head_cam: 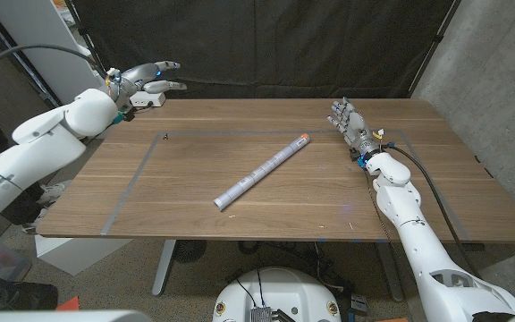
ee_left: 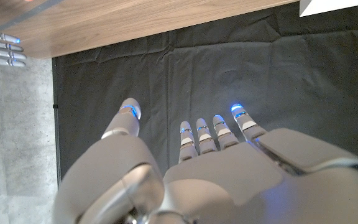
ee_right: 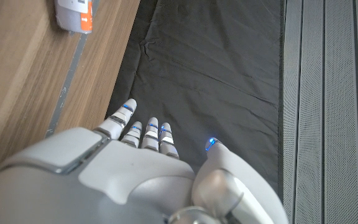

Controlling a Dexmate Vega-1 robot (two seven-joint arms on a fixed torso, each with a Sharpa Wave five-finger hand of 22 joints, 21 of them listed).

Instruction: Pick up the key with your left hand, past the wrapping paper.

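A small dark key [head_cam: 166, 137] lies on the wooden table [head_cam: 195, 192], toward its far left part. The roll of wrapping paper [head_cam: 262, 172] lies at a slant across the middle, and its orange-capped end [ee_right: 73, 15] points to the far right. My left hand [head_cam: 146, 79] hovers over the table's far left corner, beyond the key, with its fingers stretched apart and nothing in them. Its fingers [ee_left: 197, 134] reach toward the black curtain. My right hand [head_cam: 351, 121] stands at the table's far right with fingers apart, also holding nothing.
A small white box [head_cam: 146, 103] sits at the far left corner under my left hand. A black curtain [head_cam: 266, 45] hangs behind the table, with a grey wall [head_cam: 490, 80] at the right. A taped rectangle outline [head_cam: 137, 174] marks the tabletop.
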